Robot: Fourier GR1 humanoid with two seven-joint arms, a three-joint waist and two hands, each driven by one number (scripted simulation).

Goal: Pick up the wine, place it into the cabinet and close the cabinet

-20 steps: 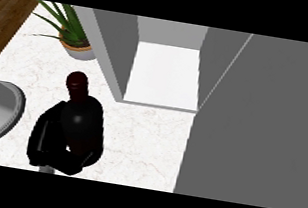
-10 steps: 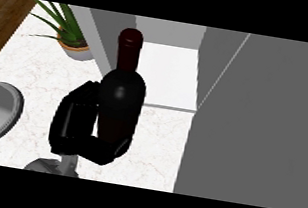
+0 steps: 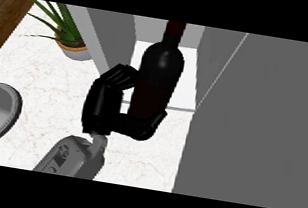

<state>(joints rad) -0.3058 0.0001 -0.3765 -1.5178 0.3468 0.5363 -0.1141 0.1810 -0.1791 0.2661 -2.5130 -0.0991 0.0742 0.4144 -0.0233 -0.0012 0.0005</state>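
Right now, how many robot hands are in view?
1: the left hand at centre, curled round the wine bottle. The right hand is out of view.

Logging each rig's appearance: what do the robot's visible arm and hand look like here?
Only one arm shows. Its forearm is a light grey, rounded casing with faint darker panel lines. The left hand is glossy black all over, with segmented fingers and a thumb. No cables or sleeves are visible, but the forearm casing carries small dark printed markings.

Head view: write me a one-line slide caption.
Left hand curled round the wine bottle, holding it before the open cabinet; potted plant on the counter at left.
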